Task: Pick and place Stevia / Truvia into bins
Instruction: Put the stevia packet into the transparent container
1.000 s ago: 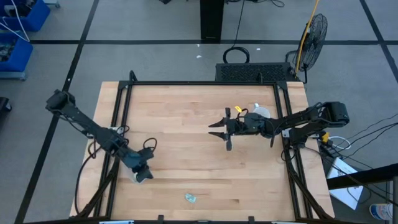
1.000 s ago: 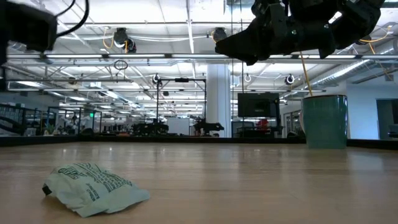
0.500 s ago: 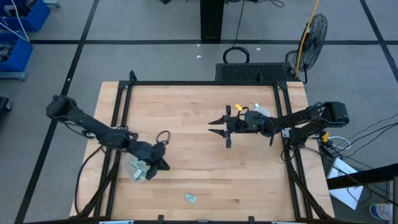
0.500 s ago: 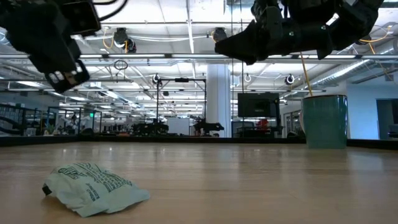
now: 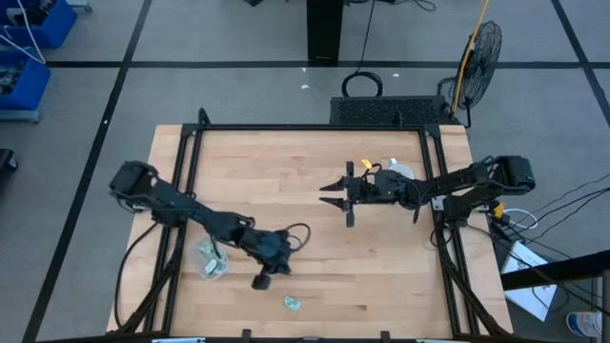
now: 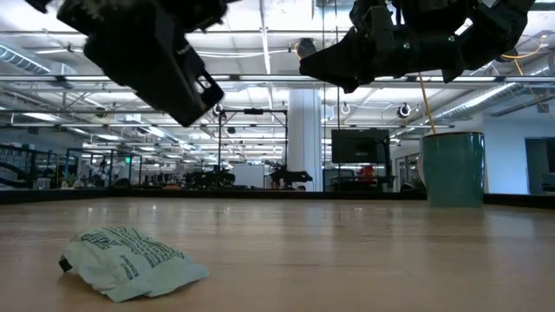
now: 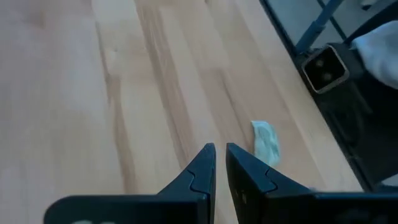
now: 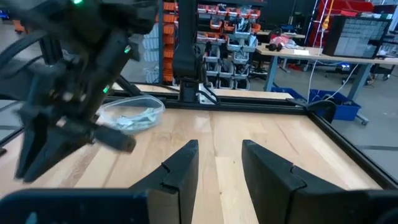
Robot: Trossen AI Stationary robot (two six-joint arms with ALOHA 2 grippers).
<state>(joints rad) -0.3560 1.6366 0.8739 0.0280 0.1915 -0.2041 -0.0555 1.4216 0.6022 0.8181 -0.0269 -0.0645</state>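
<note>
One pale green crumpled Stevia sachet point(image 5: 292, 303) lies flat on the wood near the table's near edge, also in the low view point(image 6: 130, 260) and the left wrist view point(image 7: 265, 140). The clear round bin point(image 5: 212, 263) stands near the left edge with several sachets inside point(image 8: 132, 112). My left gripper point(image 5: 260, 281) hangs above the table between bin and sachet point(image 7: 220, 152), empty, with only a narrow gap between its fingers. My right gripper point(image 5: 324, 196) waits open and empty above the table's middle point(image 8: 217, 155).
A green mug point(image 6: 453, 169) stands toward the far right of the table, beside the right arm. Black frame rails point(image 5: 181, 191) run along the table's sides. Bare wood lies between the two grippers.
My left gripper has moved from over the bin toward the table's right, nearing the lone sachet. The bin, hidden under the gripper before, now shows. The right arm has kept still.
</note>
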